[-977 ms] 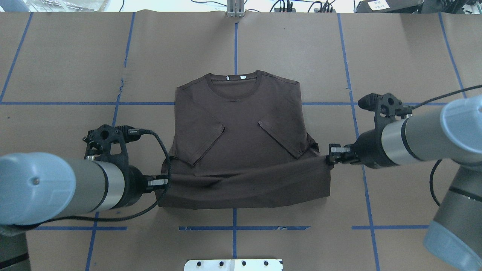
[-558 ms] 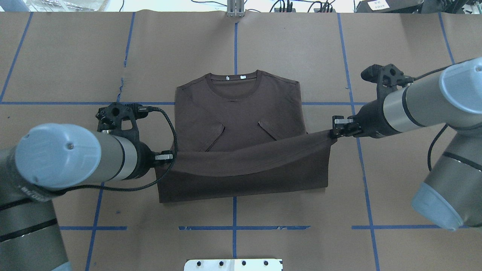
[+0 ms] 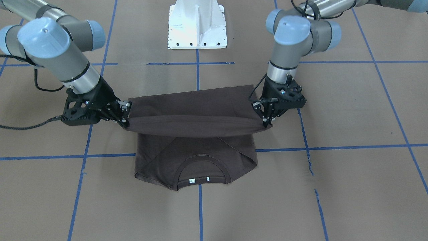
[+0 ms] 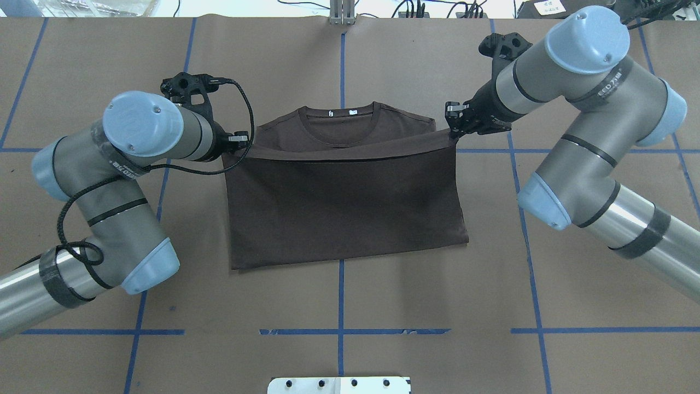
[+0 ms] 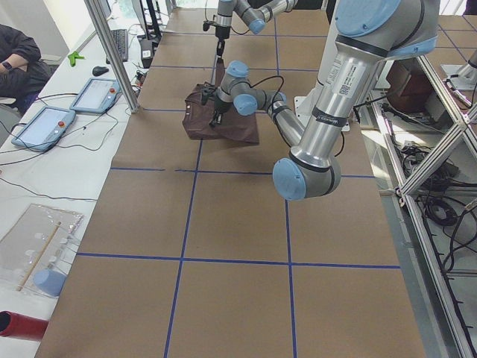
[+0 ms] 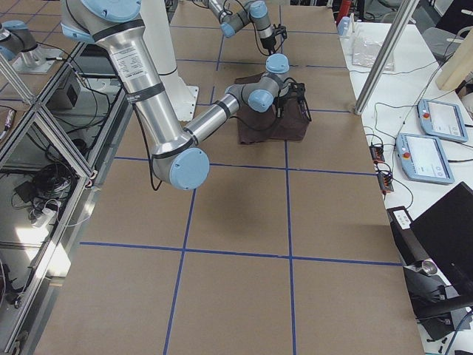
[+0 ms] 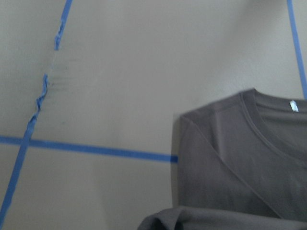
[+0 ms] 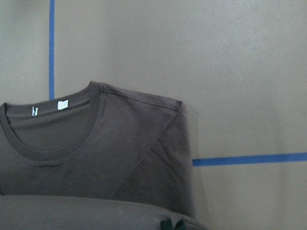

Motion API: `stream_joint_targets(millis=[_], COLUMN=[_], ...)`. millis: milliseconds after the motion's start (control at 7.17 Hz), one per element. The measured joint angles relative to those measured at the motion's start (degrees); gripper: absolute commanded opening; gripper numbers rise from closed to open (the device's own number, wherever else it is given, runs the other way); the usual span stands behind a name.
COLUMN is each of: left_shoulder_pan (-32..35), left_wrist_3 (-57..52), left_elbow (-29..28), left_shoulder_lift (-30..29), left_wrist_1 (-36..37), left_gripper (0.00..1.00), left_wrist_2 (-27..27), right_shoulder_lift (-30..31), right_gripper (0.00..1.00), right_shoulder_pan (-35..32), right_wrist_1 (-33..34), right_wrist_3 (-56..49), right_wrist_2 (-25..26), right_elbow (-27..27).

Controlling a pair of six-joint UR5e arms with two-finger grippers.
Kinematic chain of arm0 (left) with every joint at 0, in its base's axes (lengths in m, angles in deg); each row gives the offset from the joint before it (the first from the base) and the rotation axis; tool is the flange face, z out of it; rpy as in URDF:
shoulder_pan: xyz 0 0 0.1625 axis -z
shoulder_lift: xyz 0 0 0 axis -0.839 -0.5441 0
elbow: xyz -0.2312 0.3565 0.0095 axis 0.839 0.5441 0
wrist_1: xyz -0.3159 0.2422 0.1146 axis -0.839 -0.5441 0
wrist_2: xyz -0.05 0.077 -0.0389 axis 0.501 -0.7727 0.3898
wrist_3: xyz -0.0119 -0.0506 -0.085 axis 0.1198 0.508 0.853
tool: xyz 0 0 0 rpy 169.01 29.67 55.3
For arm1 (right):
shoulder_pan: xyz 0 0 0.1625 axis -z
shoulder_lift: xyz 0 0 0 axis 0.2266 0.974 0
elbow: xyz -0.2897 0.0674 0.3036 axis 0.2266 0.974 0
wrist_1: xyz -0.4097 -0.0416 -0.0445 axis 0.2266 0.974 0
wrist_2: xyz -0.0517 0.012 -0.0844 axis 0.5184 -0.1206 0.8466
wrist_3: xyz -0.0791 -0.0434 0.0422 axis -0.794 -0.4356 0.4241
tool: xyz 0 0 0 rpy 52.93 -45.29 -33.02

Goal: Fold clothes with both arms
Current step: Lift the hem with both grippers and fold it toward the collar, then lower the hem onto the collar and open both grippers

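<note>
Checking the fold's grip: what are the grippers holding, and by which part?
The T-shirt: left gripper and right gripper each pinch one corner of its lifted hem.

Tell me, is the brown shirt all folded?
Only partly. The left gripper and right gripper hold the shirt by its bottom edge, lifted short of the collar.

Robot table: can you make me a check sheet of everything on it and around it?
surface: brown paper table, blue tape grid.
job's things: T-shirt doubled over, hem lifted near the collar.
clutter: nothing seen.
grippers: left gripper and right gripper each shut on a hem corner.
cables: black cable trails from the right wrist.
surroundings: white pedestal; touchscreen pads on a side bench.
</note>
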State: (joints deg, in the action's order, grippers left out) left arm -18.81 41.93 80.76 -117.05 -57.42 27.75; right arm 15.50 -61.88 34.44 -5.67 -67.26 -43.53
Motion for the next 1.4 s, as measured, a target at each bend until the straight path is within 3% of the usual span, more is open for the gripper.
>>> stream_joint_targets(millis=[279,558,837,977,1116,1395], left_shoulder_pan=[1.49,2.48,2.56,2.56,2.58,2.99], left_wrist_3=[-0.16,-0.19,-0.14,-0.12,0.00,0.08], left_elbow=[-7.03,-9.29,-9.86,-9.94,-9.99,-10.85], left_shoulder_lift=[-1.27,-2.46,-4.01,-4.51,-4.74,-5.66], left_wrist_1=[-5.95,-7.44,-7.47,-7.44,-7.43,-7.21], left_gripper=[0.00,0.00,0.00,0.36,0.99,1.00], left_wrist_2=[0.02,0.04,0.12,0.16,0.17,0.25], right_shoulder_lift=[-5.23,-9.21,-11.33,-11.69,-11.74,-11.23], right_gripper=[0.00,0.00,0.00,0.51,1.00,1.00], right_shoulder_pan=[-1.58,-2.49,-2.55,-2.55,-2.55,-2.59], right_wrist_1=[-2.54,-7.53,-8.69,-8.87,-8.97,-9.38], right_wrist_3=[-0.02,0.15,0.14,0.19,0.18,-0.16], right_wrist_2=[-0.09,-0.15,-0.19,-0.29,-0.36,-1.51], right_elbow=[9.73,18.31,21.52,21.73,21.71,21.48])
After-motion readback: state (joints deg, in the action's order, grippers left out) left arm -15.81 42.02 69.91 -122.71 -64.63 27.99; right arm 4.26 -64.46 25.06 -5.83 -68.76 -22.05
